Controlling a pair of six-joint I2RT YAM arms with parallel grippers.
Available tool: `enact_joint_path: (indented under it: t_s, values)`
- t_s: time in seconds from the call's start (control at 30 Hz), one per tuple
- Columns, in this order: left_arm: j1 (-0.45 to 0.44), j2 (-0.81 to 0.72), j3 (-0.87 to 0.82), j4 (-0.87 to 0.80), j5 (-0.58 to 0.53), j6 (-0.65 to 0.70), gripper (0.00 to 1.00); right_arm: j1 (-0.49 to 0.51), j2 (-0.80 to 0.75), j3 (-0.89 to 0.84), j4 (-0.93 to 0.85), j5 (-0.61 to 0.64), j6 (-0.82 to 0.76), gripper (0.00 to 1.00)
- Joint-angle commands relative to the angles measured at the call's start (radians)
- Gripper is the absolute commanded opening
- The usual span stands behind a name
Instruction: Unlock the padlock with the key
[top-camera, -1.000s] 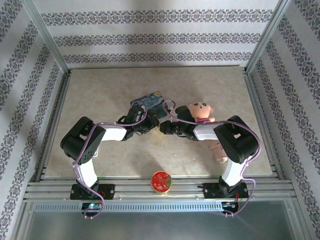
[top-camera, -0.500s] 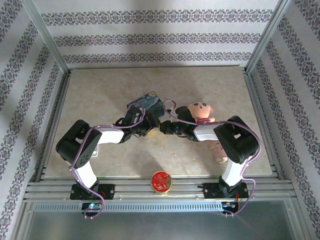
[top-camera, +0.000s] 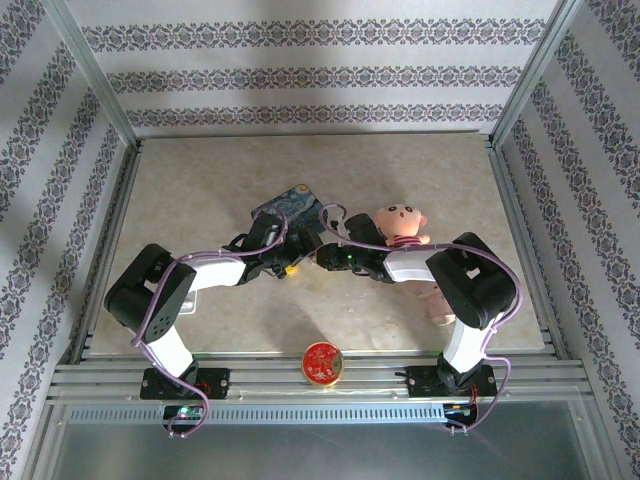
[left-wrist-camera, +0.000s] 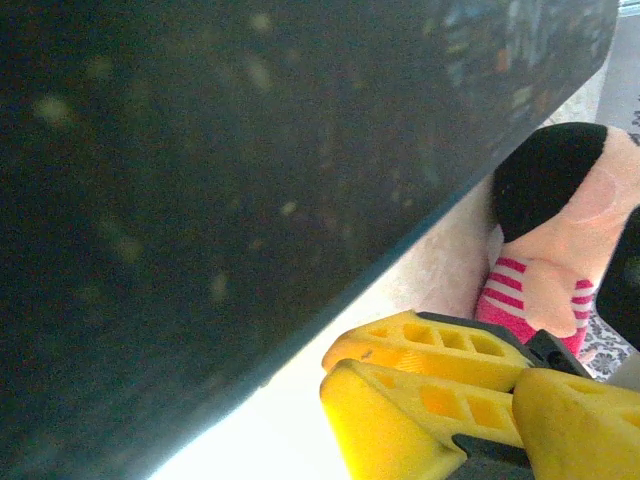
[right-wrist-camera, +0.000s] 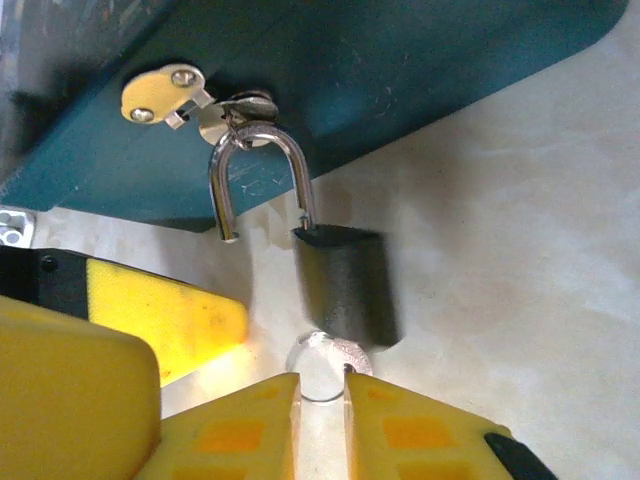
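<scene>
Hanging from the hasp (right-wrist-camera: 160, 95) on the blue painted tin (right-wrist-camera: 420, 60), the padlock (right-wrist-camera: 345, 285) is seen in the middle of the right wrist view. Its dark body is down by the bench (right-wrist-camera: 520, 250) and its silvery shackle stands open, one leg clear of the body. The key (right-wrist-camera: 345, 352) is seated in the padlock's underside, its round head just below the body. The right hand (right-wrist-camera: 322, 385) is placed at the bottom middle of that frame. Its yellow fingers are parted by a narrow slit, with the key head at their tips; whether the head is pinched cannot be told. A finger (right-wrist-camera: 170, 320) of the left hand (top-camera: 288, 264) is shown at lower left, just beside the padlock. How wide that hand is spread cannot be told. In the top view both hands are met at the centre, with a plush doll (top-camera: 400, 222) to the right
</scene>
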Motion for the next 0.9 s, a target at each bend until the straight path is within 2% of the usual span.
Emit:
enact_joint_path:
  t_s: [0.0,0.3,0.4,0.53,0.67,0.77,0.87]
  values:
    - [-0.011,-0.024,-0.022,-0.204,-0.023,0.021,0.99,0.012,-0.045,0.025,-0.015,0.05,-0.036,0.2]
    - [-0.012,-0.21,-0.013,-0.34,-0.133,0.116,0.99,0.03,-0.098,0.026,-0.073,0.119,-0.047,0.28]
    - [-0.011,-0.294,0.002,-0.414,-0.228,0.186,0.99,0.046,-0.124,0.039,-0.131,0.186,-0.048,0.31]
    - [-0.008,-0.397,0.025,-0.528,-0.423,0.284,0.99,0.077,-0.157,0.059,-0.213,0.289,-0.063,0.37]
    - [0.004,-0.468,0.023,-0.581,-0.563,0.343,0.99,0.098,-0.172,0.08,-0.278,0.347,-0.074,0.43]
    - [0.026,-0.501,0.01,-0.599,-0.617,0.382,0.99,0.113,-0.178,0.094,-0.318,0.38,-0.084,0.45]
    - [0.059,-0.516,0.005,-0.64,-0.624,0.419,0.99,0.128,-0.187,0.11,-0.364,0.419,-0.089,0.46]
